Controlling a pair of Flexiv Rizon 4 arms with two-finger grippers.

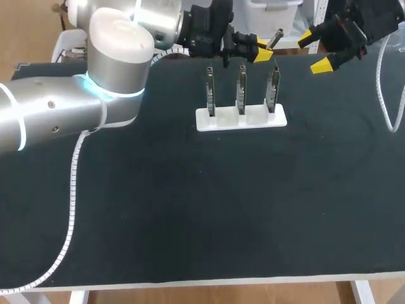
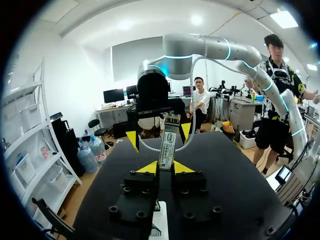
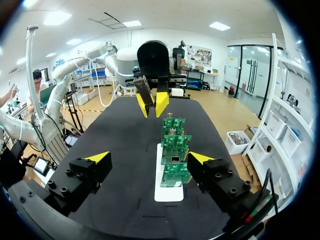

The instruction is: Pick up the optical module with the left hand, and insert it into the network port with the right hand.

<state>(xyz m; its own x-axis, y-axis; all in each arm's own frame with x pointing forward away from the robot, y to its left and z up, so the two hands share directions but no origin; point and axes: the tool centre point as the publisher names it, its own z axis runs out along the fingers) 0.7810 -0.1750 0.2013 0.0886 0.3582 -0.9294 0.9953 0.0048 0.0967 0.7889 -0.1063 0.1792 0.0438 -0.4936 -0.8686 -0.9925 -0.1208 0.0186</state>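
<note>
The optical module (image 1: 275, 38), a slim metal stick with a printed label (image 2: 168, 140), is held in the air behind the boards, with my left gripper (image 1: 261, 51) (image 2: 166, 168) shut on its lower end. My right gripper (image 1: 314, 50) (image 3: 150, 158) hangs open just right of it, facing it, its yellow fingertips (image 2: 132, 140) wide apart with nothing between them. In the right wrist view the left gripper (image 3: 151, 104) shows straight ahead, over the far end of the board row. Three green port boards (image 1: 241, 90) (image 3: 173, 150) stand upright in a white holder (image 1: 240, 118) (image 3: 167, 192).
The black table mat (image 1: 202, 209) spreads wide in front of the holder. A white ribbed cable (image 1: 386, 95) hangs at the right edge, and another (image 1: 73, 190) trails from my left arm across the mat's left side.
</note>
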